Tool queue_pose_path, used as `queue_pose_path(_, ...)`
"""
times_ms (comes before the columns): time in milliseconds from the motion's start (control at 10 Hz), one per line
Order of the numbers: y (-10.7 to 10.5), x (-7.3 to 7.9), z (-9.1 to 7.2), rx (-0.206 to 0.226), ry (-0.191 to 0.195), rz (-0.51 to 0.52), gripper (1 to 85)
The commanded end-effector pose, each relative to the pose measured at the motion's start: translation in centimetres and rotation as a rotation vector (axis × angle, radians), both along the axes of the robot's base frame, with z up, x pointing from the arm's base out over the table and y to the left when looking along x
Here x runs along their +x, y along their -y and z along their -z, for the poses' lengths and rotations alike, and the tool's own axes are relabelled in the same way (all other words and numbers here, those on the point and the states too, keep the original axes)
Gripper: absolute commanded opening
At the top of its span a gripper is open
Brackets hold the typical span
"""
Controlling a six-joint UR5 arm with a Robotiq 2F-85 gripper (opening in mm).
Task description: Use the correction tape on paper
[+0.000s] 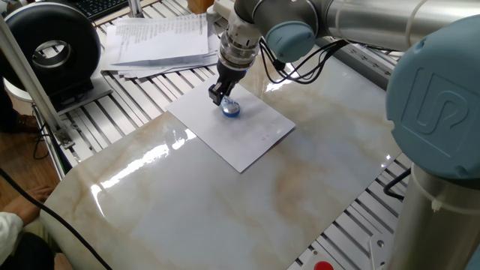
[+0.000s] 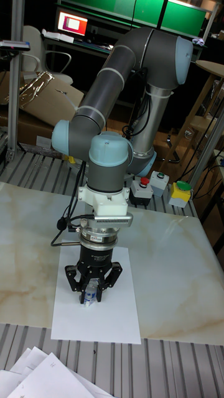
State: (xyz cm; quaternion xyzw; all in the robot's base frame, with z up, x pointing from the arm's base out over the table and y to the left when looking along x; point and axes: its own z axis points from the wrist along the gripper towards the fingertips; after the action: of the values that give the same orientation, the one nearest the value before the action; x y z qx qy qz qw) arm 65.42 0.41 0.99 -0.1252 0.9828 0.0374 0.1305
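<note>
Fingers (image 2: pixel 84 292) closed on the correction tape (image 1: pixel 231 109), pointing down, gripper (image 2: pixel 92 296) slightly tilted over the far part of the paper (image 1: pixel 247 139). Tape tip looks to touch the sheet; contact hard to confirm. Paper lies flat on marble-look table (image 1: pixel 225 202), roughly in line with table edge. Printed paper stack (image 1: pixel 157 41) just beyond, w/ black round device (image 1: pixel 51 51) beside it.

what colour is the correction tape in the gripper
Blue and clear plastic; the correction tape in the gripper shows best in the fixed view.
</note>
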Motion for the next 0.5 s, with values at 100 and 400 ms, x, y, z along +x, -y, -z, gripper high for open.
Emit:
queue_pose_path(100,0.7,0.2,-0.2,-0.023,0.005,0.001,39.7)
queue_pose_path(400,2.3,0.4,-0.4,-0.102,0.003,-0.016,38.0)
